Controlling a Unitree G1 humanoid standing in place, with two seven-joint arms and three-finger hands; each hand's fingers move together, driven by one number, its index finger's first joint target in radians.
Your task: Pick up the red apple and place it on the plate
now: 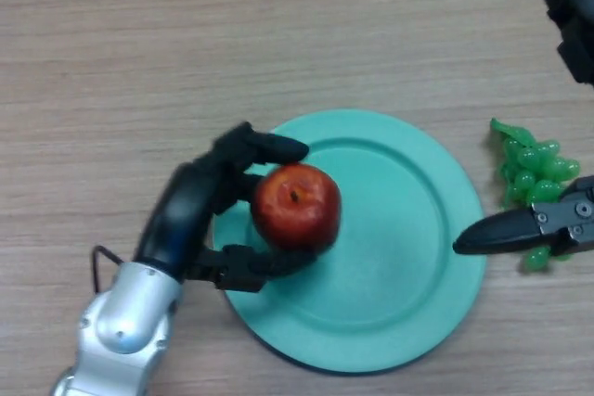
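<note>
A red apple (297,206) is over the left part of a teal plate (399,257), stem dimple facing up. My left hand (215,197) comes in from the lower left and is shut on the apple, fingers curled over its far side and the thumb under its near side. Whether the apple rests on the plate or hangs just above it I cannot tell. My right hand (520,229) shows at the right edge by the plate's rim, one straight finger pointing toward the plate, holding nothing.
A bunch of green grapes (534,173) lies on the wooden table just right of the plate, partly behind the right hand. A dark part of the robot (568,6) shows in the top right corner.
</note>
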